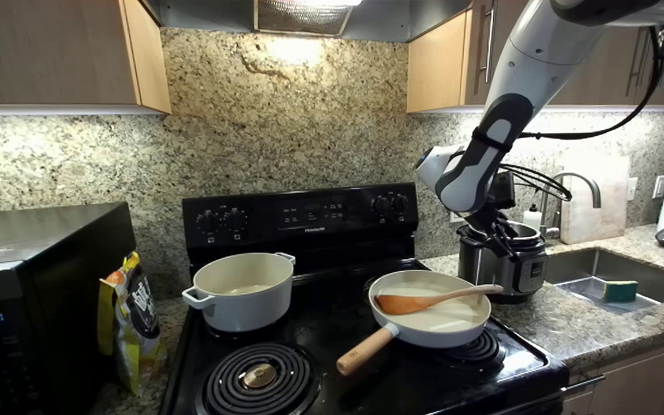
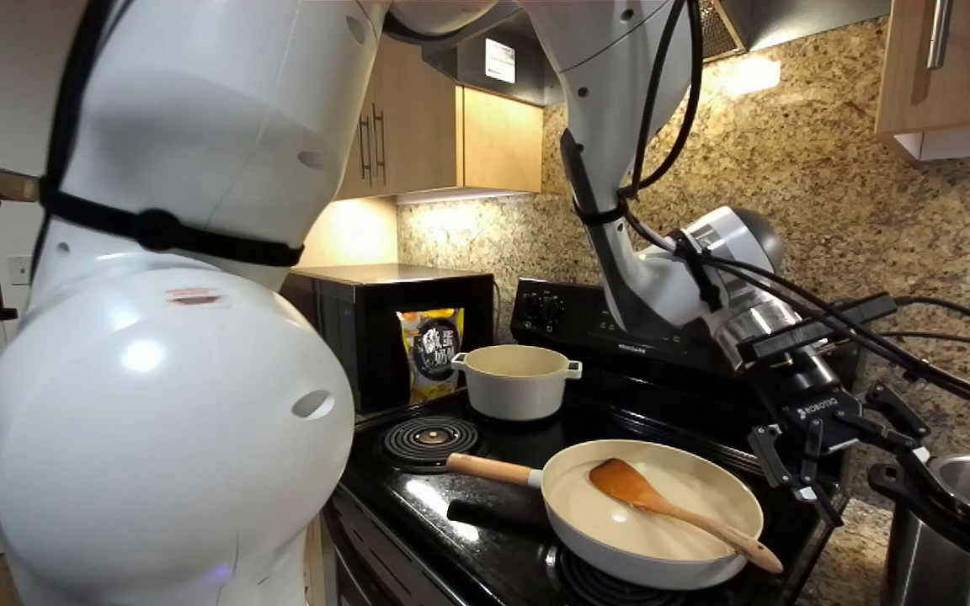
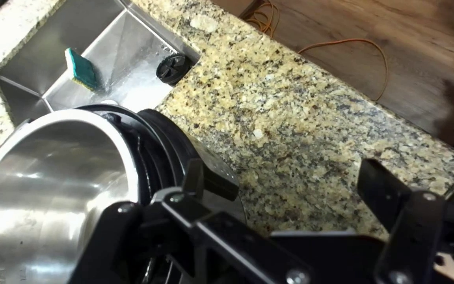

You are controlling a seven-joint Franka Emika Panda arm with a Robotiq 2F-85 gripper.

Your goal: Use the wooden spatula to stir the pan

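the wooden spatula [image 1: 415, 303] lies in the cream-white frying pan [image 1: 453, 317], blade inside, handle end jutting past the rim. the pan sits on the black electric range [image 1: 332, 323], apart from a deep white pot [image 1: 248, 311]. the jaws stand spread wide near the electric pressure cooker [image 1: 489, 273].

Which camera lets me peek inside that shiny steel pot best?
The wrist view: it looks down into the steel pot, showing much of its inside, though the gripper and the picture's edges hide some. Both exterior views look more from the side, showing its outside but less of the inside.
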